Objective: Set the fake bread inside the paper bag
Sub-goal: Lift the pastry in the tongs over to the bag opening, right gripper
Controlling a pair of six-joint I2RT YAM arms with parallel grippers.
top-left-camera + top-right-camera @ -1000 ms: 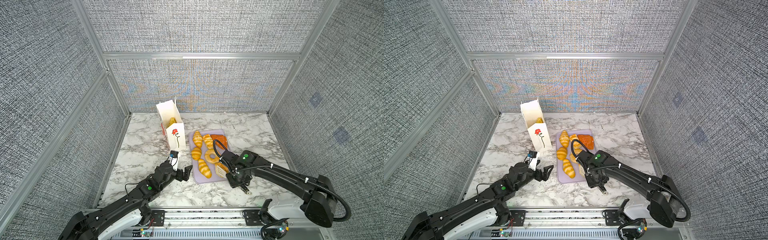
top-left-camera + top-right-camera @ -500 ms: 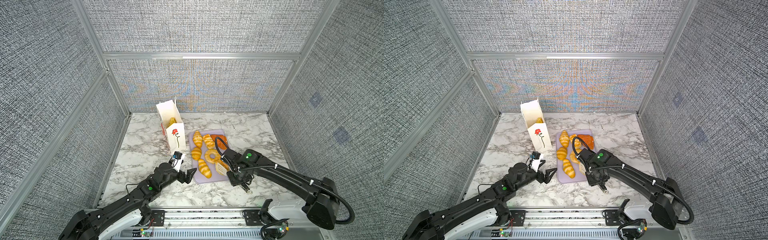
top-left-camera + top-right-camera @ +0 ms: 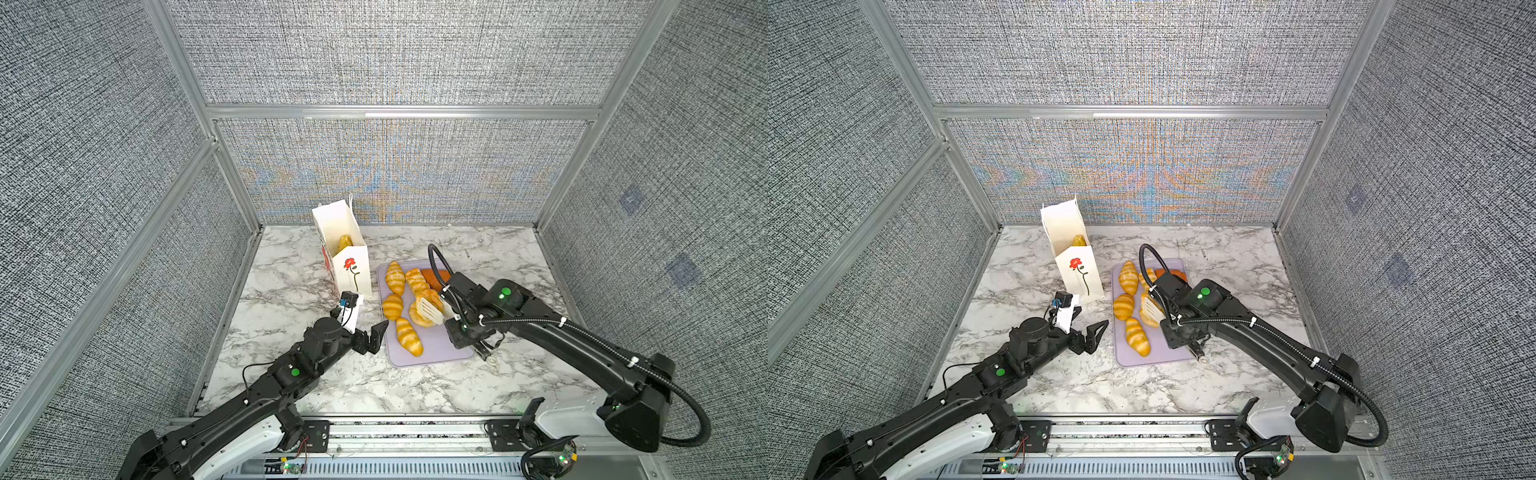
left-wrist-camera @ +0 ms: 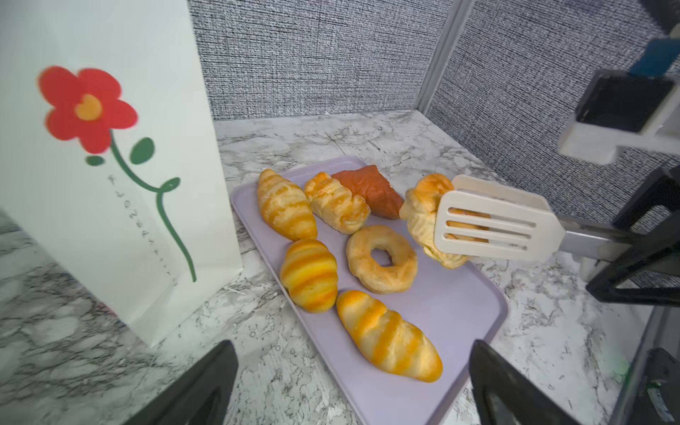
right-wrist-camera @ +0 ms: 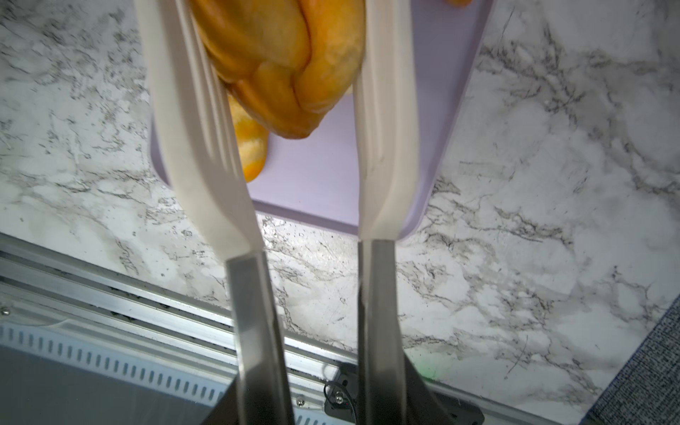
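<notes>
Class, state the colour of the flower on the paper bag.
The flower is red with a yellow-orange centre; clearest in the left wrist view.

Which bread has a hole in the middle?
The ring doughnut, lying flat near the middle of the purple tray. It alone is a ring you can see through; the rest are solid.
</notes>
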